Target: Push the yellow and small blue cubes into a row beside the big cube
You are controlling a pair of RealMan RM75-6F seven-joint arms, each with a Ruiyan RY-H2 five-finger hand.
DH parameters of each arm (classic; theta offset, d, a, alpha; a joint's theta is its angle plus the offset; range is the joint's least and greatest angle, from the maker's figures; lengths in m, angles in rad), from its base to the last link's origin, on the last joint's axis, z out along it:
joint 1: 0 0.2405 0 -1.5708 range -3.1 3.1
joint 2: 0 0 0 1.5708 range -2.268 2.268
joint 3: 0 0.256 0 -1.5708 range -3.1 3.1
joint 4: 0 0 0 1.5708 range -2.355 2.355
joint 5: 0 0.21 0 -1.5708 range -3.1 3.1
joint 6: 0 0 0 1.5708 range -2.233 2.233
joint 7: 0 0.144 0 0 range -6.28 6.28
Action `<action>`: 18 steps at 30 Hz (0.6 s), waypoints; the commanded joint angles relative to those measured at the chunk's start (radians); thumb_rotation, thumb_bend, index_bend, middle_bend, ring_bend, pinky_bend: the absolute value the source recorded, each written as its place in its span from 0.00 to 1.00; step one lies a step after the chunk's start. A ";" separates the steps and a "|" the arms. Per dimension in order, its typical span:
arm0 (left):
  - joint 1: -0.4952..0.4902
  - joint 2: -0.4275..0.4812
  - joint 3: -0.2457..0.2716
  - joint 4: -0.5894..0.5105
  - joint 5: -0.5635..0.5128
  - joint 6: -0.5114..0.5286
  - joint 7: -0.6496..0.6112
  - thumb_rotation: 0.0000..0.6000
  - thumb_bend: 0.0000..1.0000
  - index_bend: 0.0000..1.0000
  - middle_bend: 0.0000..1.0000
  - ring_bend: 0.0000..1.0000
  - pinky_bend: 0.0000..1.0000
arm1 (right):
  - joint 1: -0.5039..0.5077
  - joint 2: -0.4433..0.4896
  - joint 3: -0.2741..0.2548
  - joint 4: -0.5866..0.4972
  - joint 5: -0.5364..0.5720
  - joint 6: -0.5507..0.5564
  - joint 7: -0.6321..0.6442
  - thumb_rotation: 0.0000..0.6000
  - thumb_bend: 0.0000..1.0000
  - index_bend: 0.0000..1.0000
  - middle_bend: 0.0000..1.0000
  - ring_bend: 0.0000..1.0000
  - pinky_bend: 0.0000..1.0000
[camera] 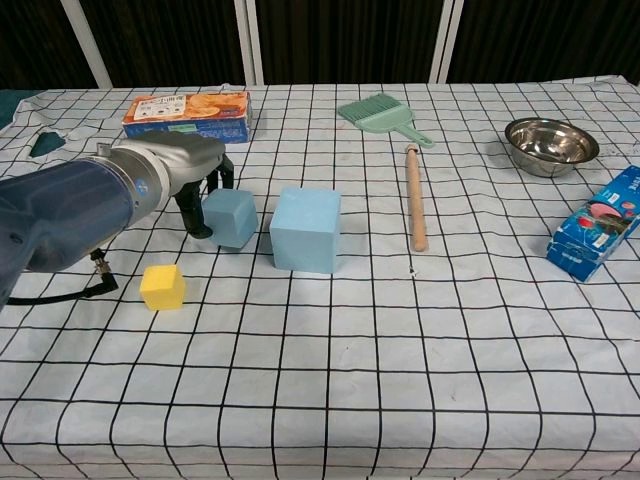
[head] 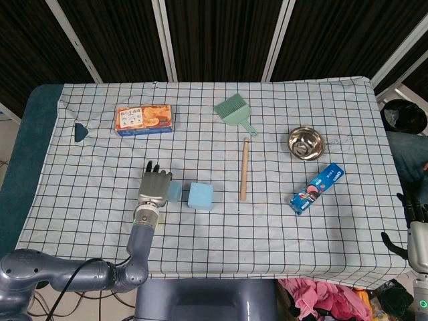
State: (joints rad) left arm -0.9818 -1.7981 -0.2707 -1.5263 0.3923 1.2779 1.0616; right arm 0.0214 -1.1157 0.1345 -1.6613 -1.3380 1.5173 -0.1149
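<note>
The big light-blue cube [head: 200, 196] [camera: 306, 229] stands near the middle of the checked cloth. Just left of it, a narrow gap apart, sits the small blue cube [head: 174, 193] [camera: 232, 217]. My left hand [head: 155, 186] [camera: 178, 170] grips the small cube between its thumb and fingers. The yellow cube [camera: 162, 286] lies nearer the front, left of both blue cubes; in the head view my left forearm hides it. My right hand [head: 414, 227] hangs off the table's right edge, empty, fingers apart.
An orange cracker box [camera: 188, 114] lies behind my left hand. A green brush [camera: 378, 113], a wooden stick [camera: 415, 196], a steel bowl [camera: 551, 144] and a blue packet [camera: 603, 225] occupy the right half of the table.
</note>
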 commanded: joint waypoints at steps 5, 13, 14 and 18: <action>-0.012 -0.039 0.010 0.039 0.016 0.011 0.014 1.00 0.33 0.48 0.32 0.12 0.01 | -0.002 0.001 0.002 0.000 0.002 0.004 0.004 1.00 0.19 0.11 0.07 0.21 0.12; -0.019 -0.091 0.013 0.082 0.050 0.022 0.014 1.00 0.32 0.47 0.32 0.12 0.01 | -0.003 0.002 0.005 0.003 0.002 0.004 0.014 1.00 0.19 0.11 0.07 0.21 0.12; -0.020 -0.095 0.015 0.086 0.055 0.024 0.016 1.00 0.32 0.47 0.32 0.12 0.01 | -0.003 0.002 0.005 0.004 0.002 0.005 0.014 1.00 0.19 0.11 0.07 0.21 0.12; -0.020 -0.115 0.015 0.106 0.067 0.034 0.024 1.00 0.31 0.47 0.32 0.12 0.01 | -0.005 0.004 0.007 0.004 0.003 0.008 0.019 1.00 0.19 0.11 0.07 0.21 0.12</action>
State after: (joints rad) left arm -1.0021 -1.9116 -0.2555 -1.4224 0.4583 1.3110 1.0841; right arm 0.0168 -1.1117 0.1412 -1.6574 -1.3354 1.5251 -0.0963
